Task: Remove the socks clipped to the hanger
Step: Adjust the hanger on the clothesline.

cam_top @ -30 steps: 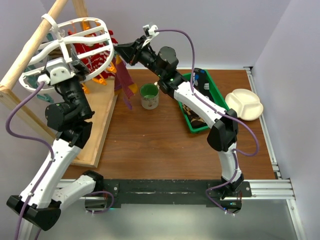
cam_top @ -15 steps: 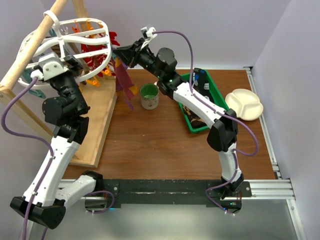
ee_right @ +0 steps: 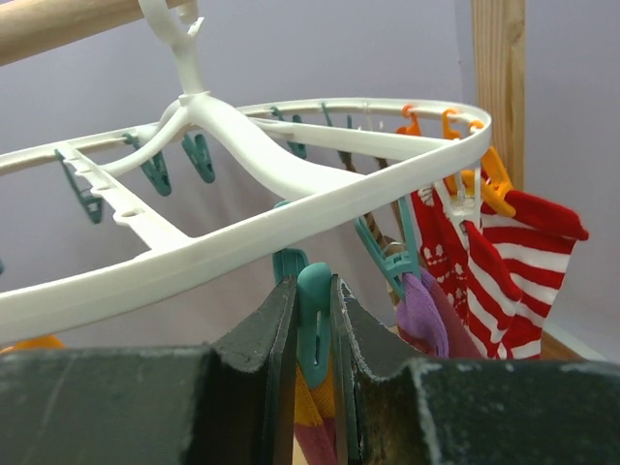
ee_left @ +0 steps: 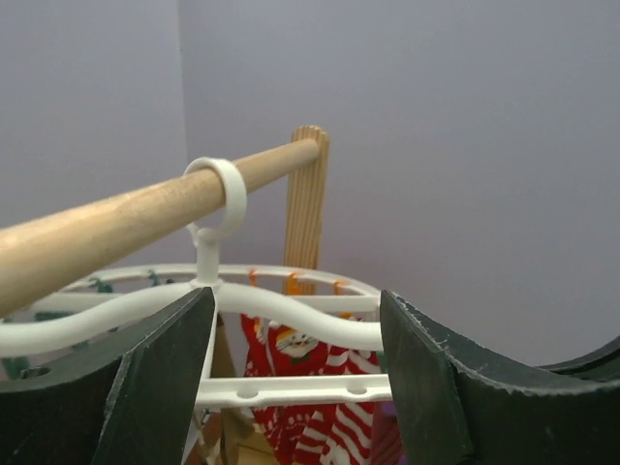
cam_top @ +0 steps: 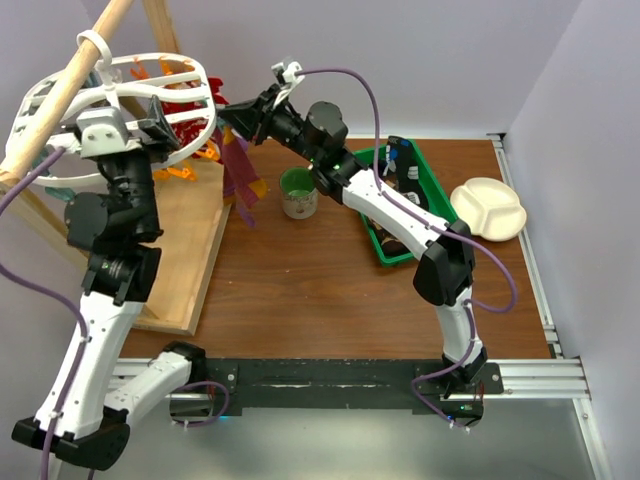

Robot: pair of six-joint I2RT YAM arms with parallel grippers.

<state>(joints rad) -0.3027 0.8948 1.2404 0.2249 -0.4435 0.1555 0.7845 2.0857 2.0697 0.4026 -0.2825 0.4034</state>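
A green bin (cam_top: 437, 186) sits at about 2 o'clock on the bench (cam_top: 320, 290), with dark items in it that are too small to make out. A green mug (cam_top: 298, 192) stands near 12 o'clock, and a cream divided plate (cam_top: 488, 208) lies at 3 o'clock, at the bench's right edge. The hanger (ee_right: 262, 155) hangs by its loop from a wooden pole (ee_left: 145, 218) at 10 to 11 o'clock, above a wooden base board (cam_top: 195, 250). The socks are clipped along its far rim: a red-and-white striped sock (ee_right: 523, 262) and a purple sock (ee_right: 426, 320) just beside it. The right claw (ee_right: 313, 291) is nearly closed, pinching a teal clip (ee_right: 313, 334) under the rim. The left claw (ee_left: 291, 329) gapes wide with the hanger's white ribs crossing the gap; it grips nothing. Bare brown wood shows from the mug toward 6 o'clock, as far as the arms' bases. Pale lilac walls close in at 12 and 3 o'clock.
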